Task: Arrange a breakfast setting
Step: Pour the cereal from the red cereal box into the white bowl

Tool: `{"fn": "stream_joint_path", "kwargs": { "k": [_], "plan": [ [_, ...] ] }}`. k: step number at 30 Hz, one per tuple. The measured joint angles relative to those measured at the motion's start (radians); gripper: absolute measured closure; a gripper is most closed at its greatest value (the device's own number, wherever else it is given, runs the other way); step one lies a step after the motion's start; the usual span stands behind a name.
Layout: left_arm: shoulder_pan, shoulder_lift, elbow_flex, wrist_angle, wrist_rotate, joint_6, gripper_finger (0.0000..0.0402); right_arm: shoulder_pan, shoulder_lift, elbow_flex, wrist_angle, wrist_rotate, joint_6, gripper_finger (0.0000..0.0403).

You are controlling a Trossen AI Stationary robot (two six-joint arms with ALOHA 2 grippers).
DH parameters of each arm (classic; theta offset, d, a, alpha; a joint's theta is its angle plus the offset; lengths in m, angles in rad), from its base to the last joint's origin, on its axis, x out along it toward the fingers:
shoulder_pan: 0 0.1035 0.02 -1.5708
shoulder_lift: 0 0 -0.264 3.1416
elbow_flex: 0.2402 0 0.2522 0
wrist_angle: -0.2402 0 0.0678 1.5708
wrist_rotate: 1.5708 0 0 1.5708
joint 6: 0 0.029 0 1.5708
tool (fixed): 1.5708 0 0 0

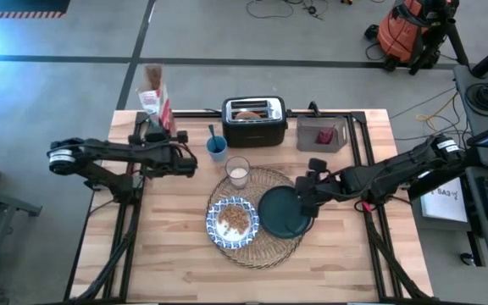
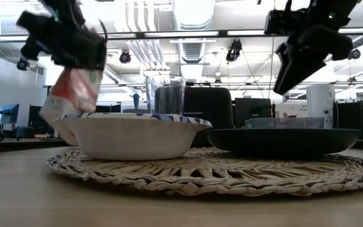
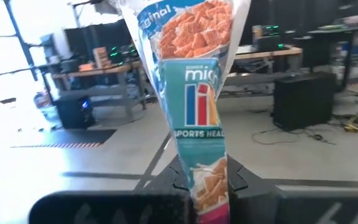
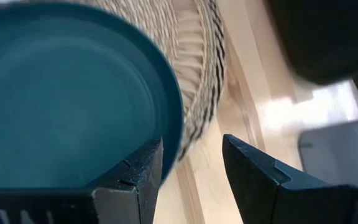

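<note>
The round woven straw placemat (image 1: 257, 219) lies at the middle of the wooden desk (image 1: 176, 263) and serves as the landmark here. On its front left part sits the blue-and-white patterned bowl (image 1: 233, 223), filled with brown cereal. On its right part rests the dark teal plate (image 1: 283, 212), whose right edge reaches past the placemat's rim. The clear glass of milk (image 1: 238, 171) stands on the placemat's back edge, just behind the bowl. The right gripper (image 1: 305, 200) hovers low over the plate's right edge, on the placemat's right side; its fingers (image 4: 253, 174) are spread apart with nothing between them, one finger above the plate's rim and the other over the bare desk beside the placemat. The left gripper (image 1: 147, 135) is raised well to the back left of the placemat, its fingers pinched on the lower part of a cereal bag (image 3: 194, 93), which stands upright above it. A small blue cup (image 1: 216, 147) sits just behind the placemat's left back edge, a black-and-silver toaster (image 1: 254, 120) farther back, and a grey bin (image 1: 320, 134) off to the placemat's back right.
</note>
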Motion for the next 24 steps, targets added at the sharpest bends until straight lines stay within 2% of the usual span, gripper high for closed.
{"fn": "stream_joint_path", "kwargs": {
  "k": [5, 12, 24],
  "plan": [
    [0.055, -0.001, -0.1, 0.147, -0.028, 0.001, 0.0401, 0.0, 0.0, 0.0, 0.041, 0.0, -0.009, 0.0248],
    [0.146, 0.0, -0.155, 0.169, 0.004, 0.063, 0.0401, 0.0, 0.0, 0.0, 0.056, -0.001, -0.009, 0.0248],
    [0.147, 0.0, -0.137, 0.168, 0.208, 0.07, 0.0401, 0.0, 0.0, 0.0, 0.081, -0.001, -0.006, 0.0248]
  ]
}}
